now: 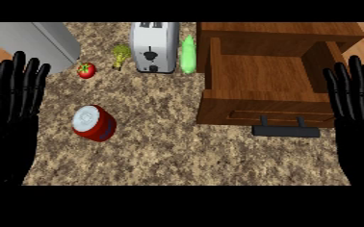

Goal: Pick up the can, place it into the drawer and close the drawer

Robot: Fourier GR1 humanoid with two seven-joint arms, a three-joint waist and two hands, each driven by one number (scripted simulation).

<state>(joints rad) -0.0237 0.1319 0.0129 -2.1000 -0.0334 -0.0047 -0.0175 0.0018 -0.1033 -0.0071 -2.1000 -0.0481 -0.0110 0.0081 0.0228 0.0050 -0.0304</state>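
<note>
A red can (94, 123) with a silvery lid stands on the speckled counter at the left of centre. The wooden drawer (265, 79) at the right is pulled out, its inside bare, with a black handle (286, 131) at its front. My left hand (20, 94) rests open at the left edge, fingers up, a short way left of the can. At the right edge my right hand (347, 98) rests open too, beside the drawer's right side. Neither hand touches anything.
A silver toaster (154, 46) stands at the back centre. Beside it lie a green pepper-like vegetable (188, 55), a piece of broccoli (121, 56) and a tomato (86, 70). A grey metal box (43, 41) fills the back left corner.
</note>
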